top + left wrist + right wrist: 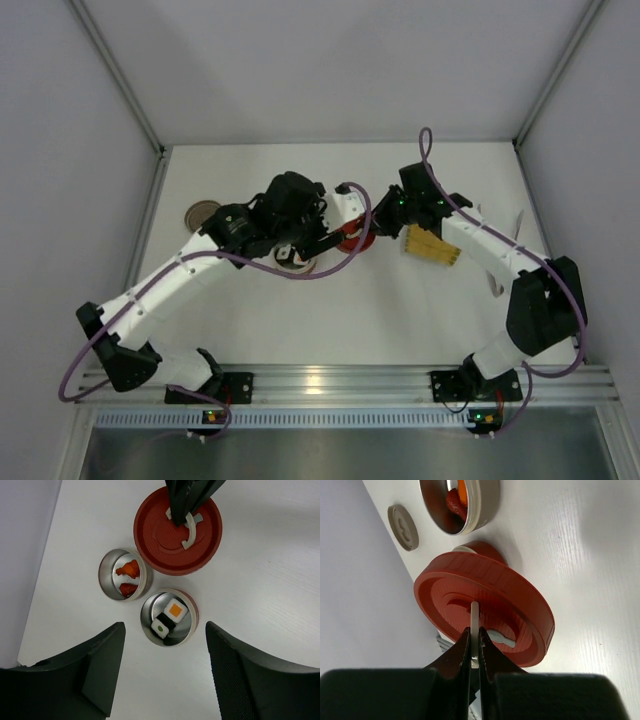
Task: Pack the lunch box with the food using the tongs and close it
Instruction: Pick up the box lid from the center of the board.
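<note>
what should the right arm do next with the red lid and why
Probably carry the red lid over to the sushi container and set it on: the right gripper is shut on the lid's white handle, and that container, already filled, sits open beside it.

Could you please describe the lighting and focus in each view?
Top external: soft, even light, one glare patch on the metal rail. Left wrist: the tin of red pieces and the sushi tin are sharp; the open left gripper is dark. Right wrist: the red lid is crisp; the right gripper pinching its white handle is a black silhouette.
</note>
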Action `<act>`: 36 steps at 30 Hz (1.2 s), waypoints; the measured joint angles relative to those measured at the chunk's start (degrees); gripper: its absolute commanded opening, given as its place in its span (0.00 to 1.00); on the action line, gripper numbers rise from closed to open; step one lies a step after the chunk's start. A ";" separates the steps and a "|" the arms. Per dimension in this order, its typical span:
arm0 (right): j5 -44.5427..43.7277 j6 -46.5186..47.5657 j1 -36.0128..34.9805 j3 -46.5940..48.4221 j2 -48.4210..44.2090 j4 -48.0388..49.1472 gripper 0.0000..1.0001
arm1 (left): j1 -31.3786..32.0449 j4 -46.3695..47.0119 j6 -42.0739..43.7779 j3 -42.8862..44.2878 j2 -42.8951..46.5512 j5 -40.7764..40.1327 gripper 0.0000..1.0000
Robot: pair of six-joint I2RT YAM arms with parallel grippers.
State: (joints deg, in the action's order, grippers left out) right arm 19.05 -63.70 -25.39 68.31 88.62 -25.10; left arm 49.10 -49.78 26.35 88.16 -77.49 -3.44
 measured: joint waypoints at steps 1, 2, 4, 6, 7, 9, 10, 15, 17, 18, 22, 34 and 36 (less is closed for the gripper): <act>-0.04 -0.46 0.28 -0.17 -0.13 -0.28 0.00 | 0.92 0.92 -0.85 -0.02 -1.51 -1.40 0.68; 0.07 -1.25 0.66 -0.61 -0.37 -0.52 0.00 | 1.75 1.97 -1.60 -0.07 -2.86 -2.75 0.66; 0.50 -2.60 1.73 -1.57 -0.63 -0.37 0.00 | 2.97 4.20 -3.37 -0.48 -5.29 -4.76 0.66; 1.64 -4.48 2.75 -3.23 -0.90 -0.17 0.00 | 3.98 6.82 -4.94 -1.51 -6.95 -5.88 0.65; 2.12 -5.40 3.17 -4.09 -0.92 -0.20 0.00 | 4.48 8.59 -5.55 -2.58 -7.32 -6.25 0.65; 3.17 -6.99 3.67 -5.44 -0.94 -0.22 0.00 | 5.51 12.68 -6.19 -6.10 -6.99 -6.54 0.64; 3.76 -7.76 3.85 -5.97 -0.94 -0.24 0.00 | 6.25 15.21 -6.21 -8.50 -6.49 -6.60 0.64; 6.75 -10.54 4.20 -6.40 -1.18 0.26 0.00 | 10.78 23.96 -5.35 -16.52 -4.52 -6.40 0.62; 7.78 -11.34 4.20 -6.40 -1.31 0.37 0.00 | 11.72 25.90 -5.29 -16.61 -4.79 -6.10 0.61; 8.20 -11.63 4.20 -6.40 -1.33 0.39 0.00 | 11.76 26.95 -5.25 -16.61 -4.83 -5.90 0.61; 9.51 -12.63 4.20 -6.43 -1.38 0.44 0.00 | 11.47 30.40 -4.90 -16.61 -5.64 -5.01 0.55; 12.20 -13.49 4.22 -7.69 -3.13 1.22 0.00 | 11.47 31.39 -2.58 -16.57 -12.07 -7.43 0.54; 12.13 -13.46 4.22 -7.98 -3.13 1.42 0.00 | 11.54 31.39 -2.19 -16.59 -12.44 -8.50 0.53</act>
State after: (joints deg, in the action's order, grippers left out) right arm 31.18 -77.17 -21.17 60.34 85.49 -23.68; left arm 60.64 -18.39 24.16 71.57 -89.93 -11.94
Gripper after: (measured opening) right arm 0.036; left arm 0.535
